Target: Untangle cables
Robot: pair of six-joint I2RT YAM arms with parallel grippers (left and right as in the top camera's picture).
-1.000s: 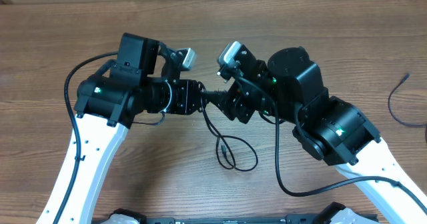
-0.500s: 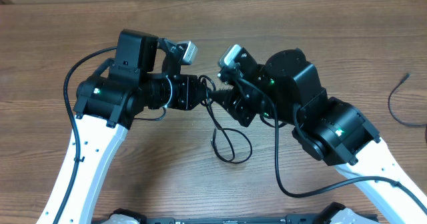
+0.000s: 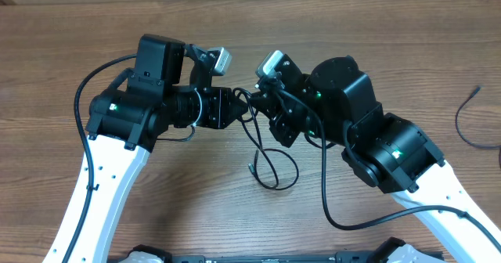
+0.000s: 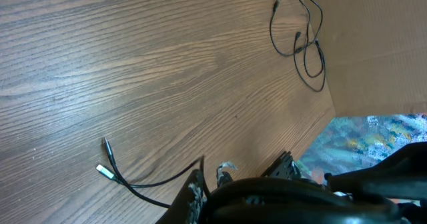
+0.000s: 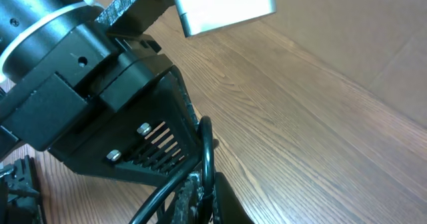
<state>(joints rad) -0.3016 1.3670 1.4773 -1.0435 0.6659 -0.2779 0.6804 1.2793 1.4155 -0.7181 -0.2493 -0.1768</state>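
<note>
My left tool (image 3: 232,106) is pinched nearly shut on a thin black cable (image 3: 270,165). In its wrist view the strand runs out from between the fingers towards eight o'clock and ends in two small plug ends (image 4: 105,169) hanging above the worktop (image 3: 376,28). My right tool (image 3: 257,110) sits tip to tip with it, just at its three o'clock, and is clamped fully shut. Its wrist view shows a bend of the same cable rising from between the fingers, so I judge that both tools have hold of one strand, very close together.

From that shared grip the cable droops towards six o'clock and hangs in the air as a loose loop that crosses over itself, with one end showing at the loop's nine o'clock. A second cable (image 3: 468,118) lies well apart at the worktop's three o'clock edge. I am touching none of it.

As I read it, the step in hand is the two-handed grip on the snarl, with the pull-apart not yet made. The next move calls for drawing my tools away from each other, left towards nine o'clock and right towards three. I should lift a little as well, so that the crossed loop can slide open rather than tighten. The strand is far thinner than my fingers, so it could slip out. I cannot tell whether the crossing is a true knot or only an overlap.
</note>
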